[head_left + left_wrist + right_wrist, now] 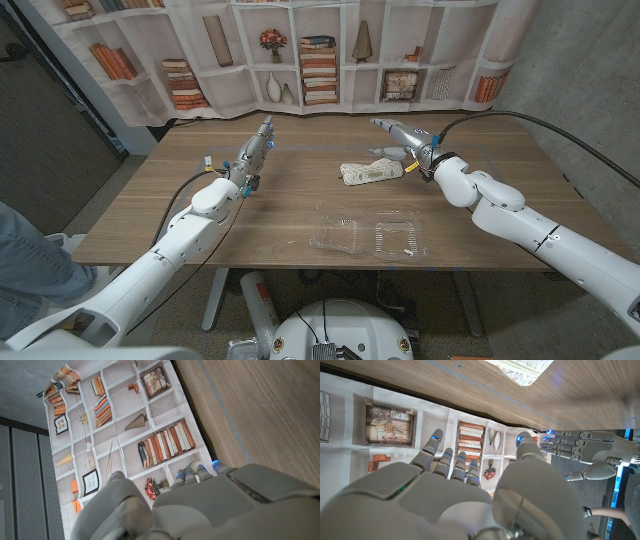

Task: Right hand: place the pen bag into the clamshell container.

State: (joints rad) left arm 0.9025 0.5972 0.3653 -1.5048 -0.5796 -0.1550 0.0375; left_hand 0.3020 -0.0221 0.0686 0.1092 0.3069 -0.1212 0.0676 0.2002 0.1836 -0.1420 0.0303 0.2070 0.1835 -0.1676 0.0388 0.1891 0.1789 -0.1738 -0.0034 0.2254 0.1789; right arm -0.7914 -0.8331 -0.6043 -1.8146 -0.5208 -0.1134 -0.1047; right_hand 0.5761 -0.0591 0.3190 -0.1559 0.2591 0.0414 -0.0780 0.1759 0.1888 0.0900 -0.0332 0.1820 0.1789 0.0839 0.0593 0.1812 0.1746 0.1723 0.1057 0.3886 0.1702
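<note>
The pen bag (370,172), a cream patterned pouch, lies on the wooden table (200,230) a little right of centre. Its edge also shows in the right wrist view as the pen bag (520,367). Nearer the front edge sits the clear clamshell container (372,236), lid open and both halves lying flat. My right hand (402,140) hovers just behind the bag's right end, fingers stretched out and apart, holding nothing; the right hand (460,495) shows the same from behind. My left hand (254,152) is raised over the table's left half, fingers straight, nothing in it.
A printed bookshelf backdrop (320,60) hangs along the table's far edge. A person's leg in jeans (25,250) is at the left edge. In the right wrist view the left hand (585,452) shows across the table. The left hand (200,505) faces the backdrop.
</note>
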